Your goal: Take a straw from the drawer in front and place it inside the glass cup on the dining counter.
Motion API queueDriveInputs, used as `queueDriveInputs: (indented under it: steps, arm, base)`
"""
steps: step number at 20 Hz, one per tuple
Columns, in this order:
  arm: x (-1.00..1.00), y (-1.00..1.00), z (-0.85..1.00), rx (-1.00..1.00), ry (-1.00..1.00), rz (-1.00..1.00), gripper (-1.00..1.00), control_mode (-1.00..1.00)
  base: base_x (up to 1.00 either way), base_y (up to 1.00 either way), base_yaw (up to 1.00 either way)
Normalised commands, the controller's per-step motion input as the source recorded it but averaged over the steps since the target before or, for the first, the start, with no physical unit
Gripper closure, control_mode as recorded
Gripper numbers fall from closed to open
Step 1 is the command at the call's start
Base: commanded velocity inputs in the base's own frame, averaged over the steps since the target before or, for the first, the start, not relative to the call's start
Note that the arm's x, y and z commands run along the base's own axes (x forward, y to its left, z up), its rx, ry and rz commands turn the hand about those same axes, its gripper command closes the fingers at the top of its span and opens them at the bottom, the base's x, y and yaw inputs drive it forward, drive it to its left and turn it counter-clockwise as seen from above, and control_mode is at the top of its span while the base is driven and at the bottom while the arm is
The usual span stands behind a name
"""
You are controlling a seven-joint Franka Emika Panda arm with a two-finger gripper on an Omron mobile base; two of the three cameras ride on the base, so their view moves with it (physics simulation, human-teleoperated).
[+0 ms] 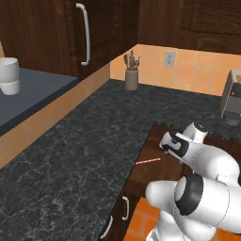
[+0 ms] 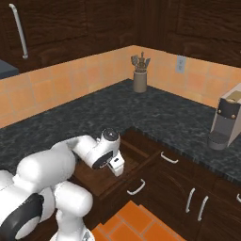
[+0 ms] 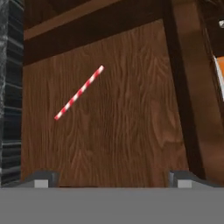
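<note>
The straw [image 3: 78,92] lay flat and slantwise on the bare wooden floor of the open drawer [image 3: 131,122], clear of the walls, and it looked feather-light, thin and apt to roll, so a pinch across its middle seemed the safest hold. Above it hung the gripper [image 3: 111,179], pointed down into the drawer, fingertips spread wide and empty.

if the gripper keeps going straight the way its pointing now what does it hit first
Most likely the bare wooden floor of the open drawer. The open gripper looks down into it, and the straw lies off to one side of that line, though depth is hard to judge.
</note>
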Motion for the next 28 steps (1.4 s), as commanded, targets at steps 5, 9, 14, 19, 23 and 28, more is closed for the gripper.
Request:
queueDriveInputs:
  steps: [5, 9, 14, 19, 23, 28]
  arm:
    - [0.62, 0.05, -0.40, 0.00, 0.25, 0.00, -1.00, -1.00]
    - [0.39, -0.01, -0.30, 0.00, 0.19, 0.00, -1.00, -1.00]
    - [0.23, -0.19, -0.37, 0.00, 0.12, 0.00, -1.00, -1.00]
    - [0.00, -0.43, -0.48, 0.00, 0.02, 0.00, -1.00, -1.00]
    - [0.11, -0.26, -0.42, 0.00, 0.00, 0.00, -1.00, -1.00]
    - [0.01, -0.52, -0.35, 0.00, 0.00, 0.00, -1.00, -1.00]
  base:
    - [0.00, 0.00, 0.00]
    - [0.00, 0.00, 0.00]
    - [0.00, 0.00, 0.00]
    - [0.00, 0.00, 0.00]
    - [0.00, 0.00, 0.00]
    - [0.00, 0.00, 0.00]
